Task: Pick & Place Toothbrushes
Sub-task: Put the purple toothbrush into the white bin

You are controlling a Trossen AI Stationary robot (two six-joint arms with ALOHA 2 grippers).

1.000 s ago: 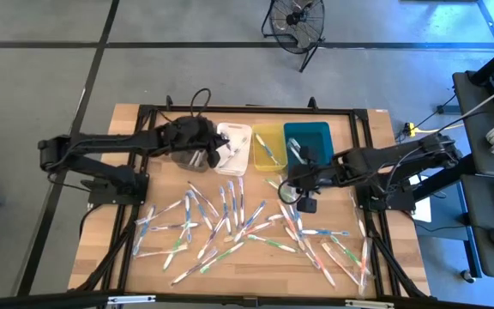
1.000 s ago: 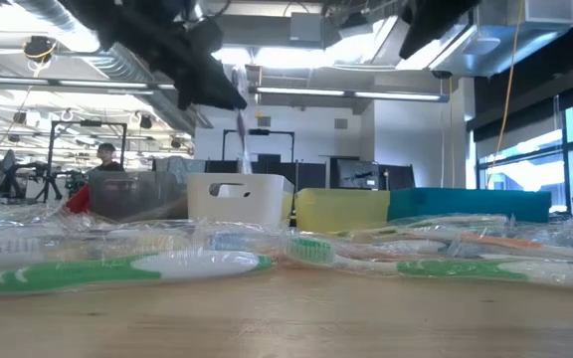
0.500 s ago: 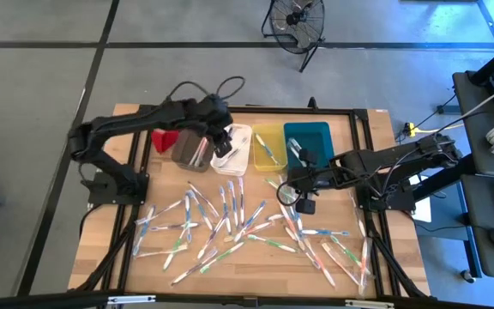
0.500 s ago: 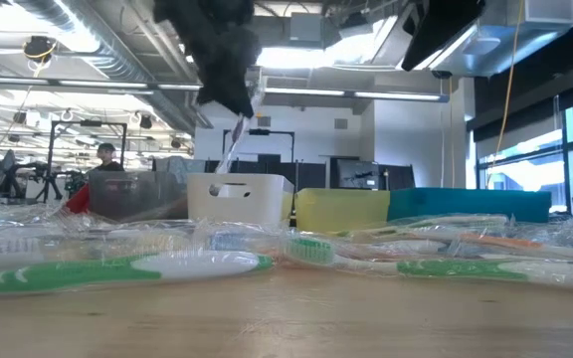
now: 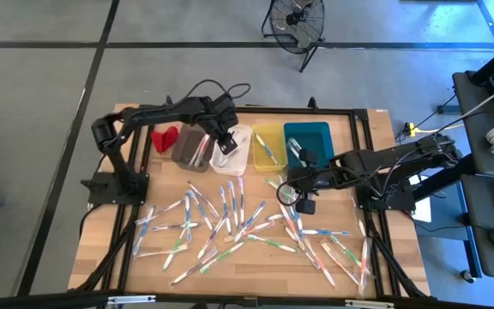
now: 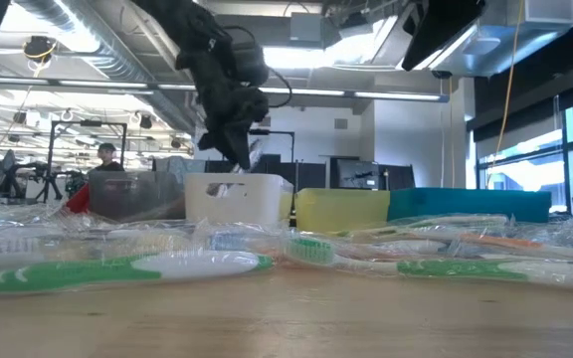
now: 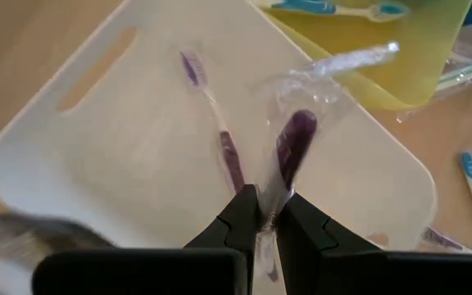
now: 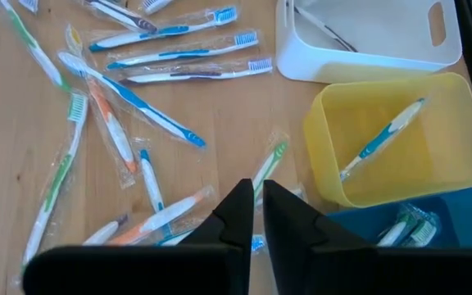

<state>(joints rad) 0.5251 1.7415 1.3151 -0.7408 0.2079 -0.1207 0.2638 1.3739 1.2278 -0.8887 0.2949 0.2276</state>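
My left gripper (image 5: 227, 142) (image 7: 266, 215) hangs over the white bin (image 5: 234, 148), tipped steeply down and shut on a purple toothbrush (image 7: 295, 147) in a clear wrapper. Another purple toothbrush (image 7: 211, 106) lies on the bin's floor. My right gripper (image 5: 292, 186) (image 8: 254, 197) is shut above the table, near the teal bin (image 5: 309, 142). A green-and-white wrapped toothbrush (image 8: 270, 162) lies just past its fingertips. Many wrapped toothbrushes (image 5: 230, 219) are scattered flat on the wooden table. My left gripper pinches one end of the wrapped purple toothbrush (image 7: 270, 197) between its two fingers, coming steeply from above. The brush runs on past the fingertips, inside the white bin's opening. My right gripper: I cannot tell whether its fingertips touch the green-and-white toothbrush.
A row of bins stands along the far side: grey (image 5: 191, 148), white, yellow (image 5: 268, 148) with a blue-handled brush, and teal. A small red object (image 5: 165, 137) lies left of the grey bin. A dark frame edges the table.
My left gripper has sunk over the white bin, tipping from nearly level to steeply down. The toothbrush it carries has gone down with it, into the white bin's opening.
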